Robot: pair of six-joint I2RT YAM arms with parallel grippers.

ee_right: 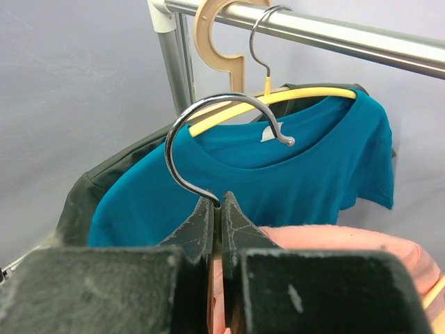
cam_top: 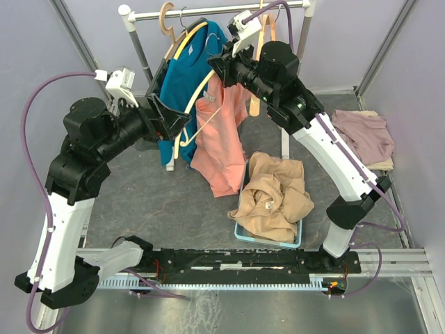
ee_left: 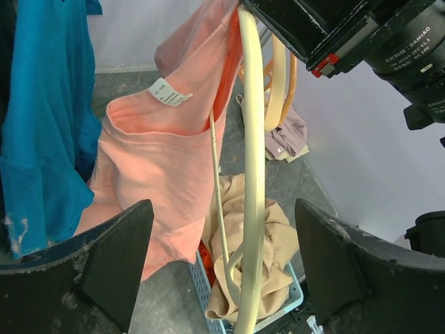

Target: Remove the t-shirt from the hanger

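Observation:
A salmon-pink t-shirt (cam_top: 221, 139) (ee_left: 167, 153) hangs from the upper part of a cream hanger (cam_top: 182, 136) (ee_left: 254, 174). The hanger's lower arm is bare and juts toward my left arm. My right gripper (cam_top: 217, 66) (ee_right: 221, 202) is shut on the hanger's neck just below its metal hook (ee_right: 169, 149), holding it off the rail. My left gripper (cam_top: 177, 125) (ee_left: 222, 209) is open, with one finger (ee_left: 118, 257) on each side of the bare arm and touching neither it nor the shirt. The shirt's collar and white label (ee_left: 169, 92) sag to the right of the bare arm.
A teal t-shirt (cam_top: 184, 76) (ee_right: 299, 167) on a yellow hanger (ee_right: 278, 97) hangs from the metal rail (cam_top: 215, 12) just behind. Wooden hangers (cam_top: 167, 21) hang there too. A light blue basket (cam_top: 268, 240) holds tan clothes (cam_top: 274, 195). Mauve cloth (cam_top: 365, 136) lies at the right.

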